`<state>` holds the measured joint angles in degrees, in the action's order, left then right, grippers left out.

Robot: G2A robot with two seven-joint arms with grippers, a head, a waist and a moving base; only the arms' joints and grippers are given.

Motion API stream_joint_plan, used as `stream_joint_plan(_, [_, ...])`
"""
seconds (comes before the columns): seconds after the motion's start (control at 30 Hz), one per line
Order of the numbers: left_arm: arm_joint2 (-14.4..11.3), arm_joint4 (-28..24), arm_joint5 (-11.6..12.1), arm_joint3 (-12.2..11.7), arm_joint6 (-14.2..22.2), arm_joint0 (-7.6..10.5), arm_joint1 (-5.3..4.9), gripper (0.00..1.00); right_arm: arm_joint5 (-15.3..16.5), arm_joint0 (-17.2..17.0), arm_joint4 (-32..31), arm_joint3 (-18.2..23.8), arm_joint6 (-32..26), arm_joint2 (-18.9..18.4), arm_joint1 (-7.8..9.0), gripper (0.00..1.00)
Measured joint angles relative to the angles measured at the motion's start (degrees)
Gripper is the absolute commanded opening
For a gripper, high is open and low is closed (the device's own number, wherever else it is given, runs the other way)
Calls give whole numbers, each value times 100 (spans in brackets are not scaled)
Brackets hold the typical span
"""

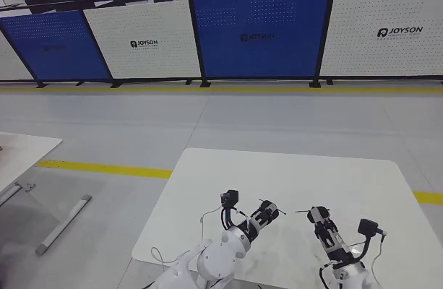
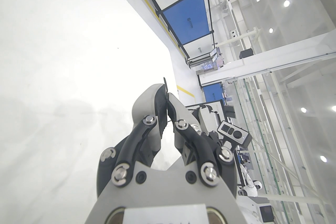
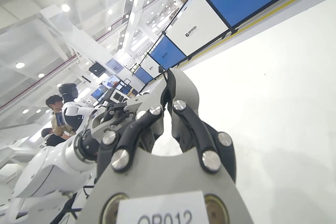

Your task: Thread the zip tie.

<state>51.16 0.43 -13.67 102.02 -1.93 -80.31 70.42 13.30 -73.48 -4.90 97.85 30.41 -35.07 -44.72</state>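
My left gripper (image 2: 166,93) is shut on a thin black zip tie strip (image 2: 165,82), whose end pokes out past the fingertips. My right gripper (image 3: 170,76) is shut on a black zip tie (image 3: 161,69), with the small square head just beyond its tips. In the top view both grippers hover over the white table (image 1: 279,173) near its front edge, facing each other. The left gripper (image 1: 268,212) and the right gripper (image 1: 319,214) are a short gap apart. A thin black end (image 1: 280,211) sticks out from the left one. I cannot tell whether the two held pieces are one tie.
The rest of the white table top is bare, with its far edge toward the yellow floor line (image 1: 105,168). A second white table (image 1: 19,155) stands off to the left. Blue and white panels (image 1: 257,36) line the back of the room.
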Motion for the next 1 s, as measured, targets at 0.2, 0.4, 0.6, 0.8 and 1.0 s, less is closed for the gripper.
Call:
stream_joint_plan(0.2, [0,0,0,0,0,0,0,0,218,-146,646,-78,-474,-241,-88,0])
stream_joint_plan(0.4, [0,0,0,0,0,0,0,0,486,-187,1130,-132,-989,-366,-176,0])
stream_joint_plan(0.6, [0,0,0,0,0,0,0,0,479,-185,1119,-133,-980,-365,-174,0])
stream_joint_plan(0.8, [0,0,0,0,0,0,0,0,74,-269,848,-58,-900,-482,-240,0])
stream_joint_plan(1.0, [0,0,0,0,0,0,0,0,17,-368,814,22,-1037,-603,-320,0])
